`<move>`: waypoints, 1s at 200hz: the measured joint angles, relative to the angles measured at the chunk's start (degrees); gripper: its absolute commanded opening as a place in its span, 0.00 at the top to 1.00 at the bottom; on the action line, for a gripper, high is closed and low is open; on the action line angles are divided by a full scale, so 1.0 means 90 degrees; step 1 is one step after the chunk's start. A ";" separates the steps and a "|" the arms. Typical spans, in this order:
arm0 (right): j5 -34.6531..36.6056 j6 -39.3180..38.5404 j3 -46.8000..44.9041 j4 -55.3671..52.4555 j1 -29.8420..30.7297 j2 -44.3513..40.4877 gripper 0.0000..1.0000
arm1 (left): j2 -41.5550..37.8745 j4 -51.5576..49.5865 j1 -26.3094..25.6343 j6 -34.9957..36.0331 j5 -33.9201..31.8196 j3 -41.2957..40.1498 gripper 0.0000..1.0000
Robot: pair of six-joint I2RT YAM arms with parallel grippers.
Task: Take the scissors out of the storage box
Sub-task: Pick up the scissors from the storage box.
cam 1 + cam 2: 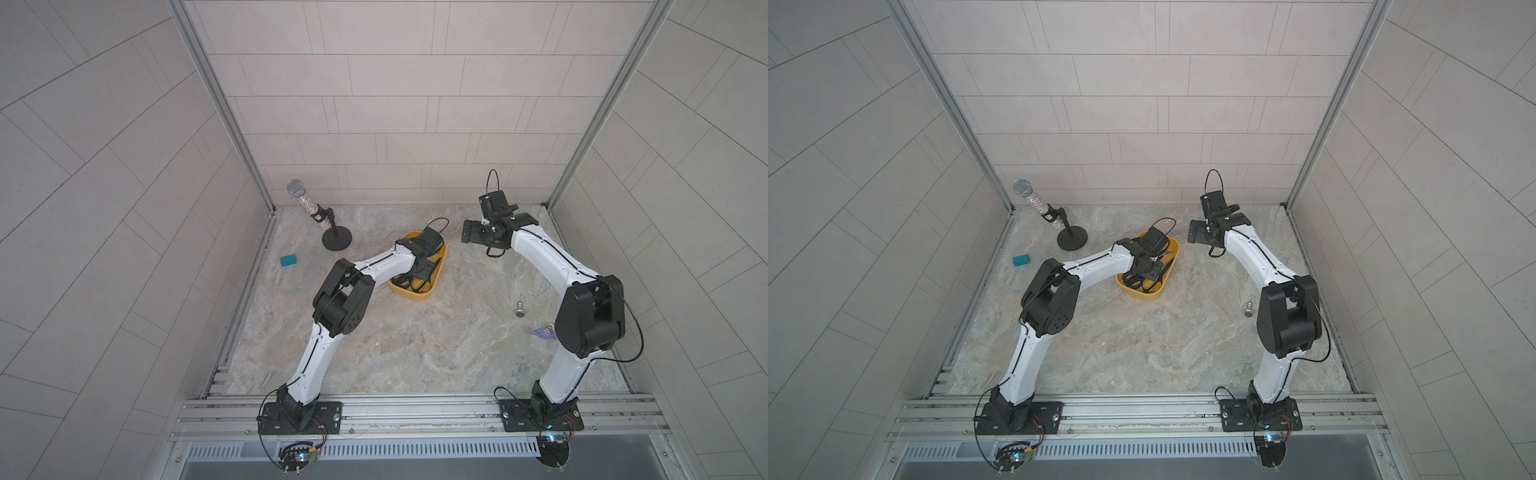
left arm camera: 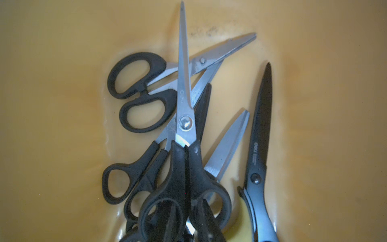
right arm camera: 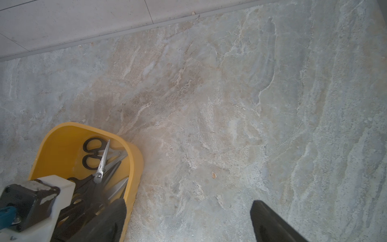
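The left claw [image 1: 424, 271] hangs low inside the yellow box [image 1: 415, 296]. Its arm covers much of the box in both top views, and whether the claw grips anything cannot be told. The scissors [image 2: 185, 123] lie heaped in the box, with some handles cut off in the left wrist view. The right claw [image 3: 187, 202] is spread wide over the bare desk [image 3: 230, 104], just beside the box. A purple toy [image 1: 542, 331] sits half hidden behind the right arm. A microphone [image 1: 307, 203], a teal block [image 1: 288, 260] and a small metal knob [image 1: 520, 310] stand well apart.
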 measured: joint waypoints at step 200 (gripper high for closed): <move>-0.0221 -0.0034 -0.0080 -0.0223 0.0342 -0.0027 0.04 | -0.4296 0.0318 0.0231 -0.0947 -0.0083 -0.3002 1.00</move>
